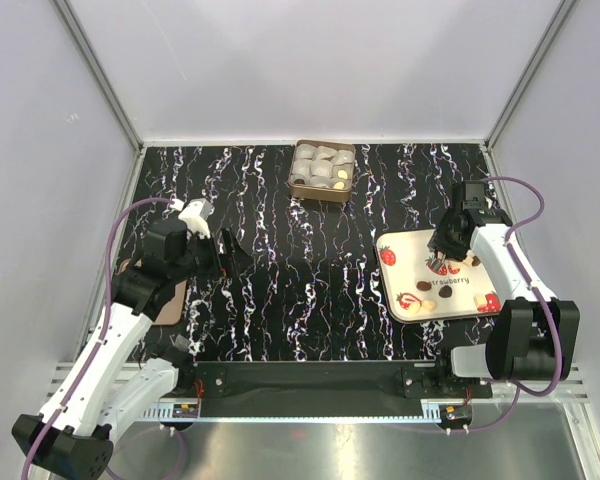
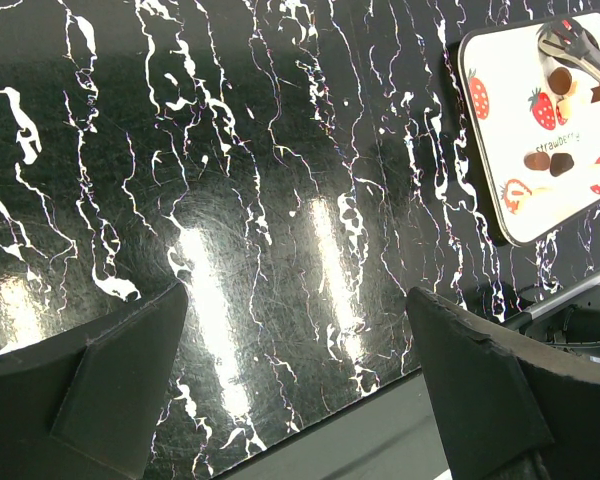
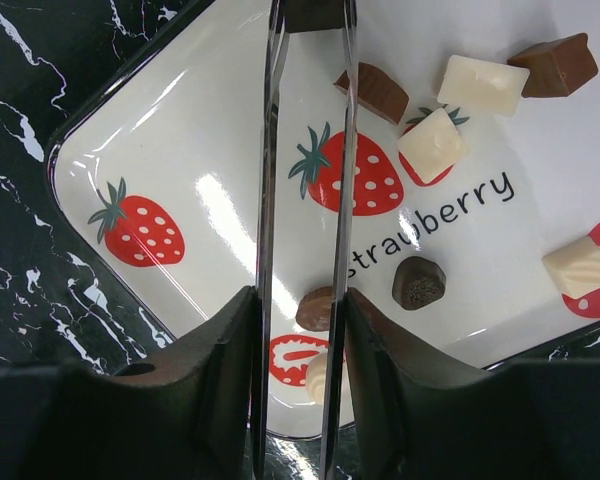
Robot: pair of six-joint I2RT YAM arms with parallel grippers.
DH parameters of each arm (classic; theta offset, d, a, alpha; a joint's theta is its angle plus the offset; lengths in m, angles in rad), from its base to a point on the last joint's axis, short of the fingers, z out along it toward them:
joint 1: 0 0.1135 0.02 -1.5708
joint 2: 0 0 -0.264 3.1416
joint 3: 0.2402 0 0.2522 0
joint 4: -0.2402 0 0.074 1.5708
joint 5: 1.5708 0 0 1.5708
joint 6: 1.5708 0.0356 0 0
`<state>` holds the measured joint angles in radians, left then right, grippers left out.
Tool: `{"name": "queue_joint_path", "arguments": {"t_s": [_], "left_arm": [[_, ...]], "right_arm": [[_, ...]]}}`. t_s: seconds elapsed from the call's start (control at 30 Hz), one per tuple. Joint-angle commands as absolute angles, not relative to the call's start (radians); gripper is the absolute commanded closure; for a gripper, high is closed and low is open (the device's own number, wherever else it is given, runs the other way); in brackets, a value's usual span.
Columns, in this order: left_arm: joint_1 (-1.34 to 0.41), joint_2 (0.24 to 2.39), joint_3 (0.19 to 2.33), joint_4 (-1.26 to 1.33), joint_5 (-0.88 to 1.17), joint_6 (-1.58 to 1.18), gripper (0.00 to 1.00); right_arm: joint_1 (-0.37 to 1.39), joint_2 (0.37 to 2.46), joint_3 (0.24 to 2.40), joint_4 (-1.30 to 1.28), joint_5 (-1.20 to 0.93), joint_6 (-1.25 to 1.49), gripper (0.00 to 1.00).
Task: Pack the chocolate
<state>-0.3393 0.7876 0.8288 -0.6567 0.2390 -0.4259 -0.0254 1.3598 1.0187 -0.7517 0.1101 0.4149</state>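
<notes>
Black marbled surface (image 1: 280, 300) is carrying a white strawberry tray (image 1: 410, 250) at right; the left end effector (image 2: 295, 295) is hanging spread wide at left. The right end effector (image 3: 300, 298) is clamping metal tongs (image 3: 269, 150) over the tray, where chocolate (image 3: 418, 282) is lying scattered, mostly right of the blades.

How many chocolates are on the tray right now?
9 chocolates on the tray: brown, white and brown at the top; white just below; dark and white lower; brown and two pale by the tongs. More may be hidden behind them.
</notes>
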Motion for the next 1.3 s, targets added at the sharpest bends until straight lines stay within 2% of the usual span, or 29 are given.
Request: {"name": "queue_joint_path", "arguments": {"t_s": [0.0,0.37,0.63,0.77,1.0,1.27], "left_arm": [[-0.339,0.788,0.854,-0.614,0.253,-0.414,0.01],[-0.337,0.775,0.848,-0.62,0.25,-0.416,0.01],[-0.337,0.784,0.839,-0.601,0.253,-0.423,0.01],[-0.337,0.785,0.833,-0.591,0.253,-0.426,0.01],[-0.339,0.802,0.844,-0.595,0.245,-0.42,0.01],[-0.339,0.805,0.862,-0.614,0.23,-0.411,0.01]], "right_arm": [[-0.029,1.327,1.014,-0.73,0.097,0.405,0.56],[-0.028,1.284,1.066,-0.793,0.097,0.419,0.63],[-0.011,1.281,1.19,-0.812,0.003,0.44,0.66],[0.086,1.377,1.299,-0.81,0.018,0.457,0.67],[0.319,1.64,1.625,-0.752,0.055,0.442,0.67],[0.425,1.94,1.928,-0.684,0.066,0.377,0.67]]}}
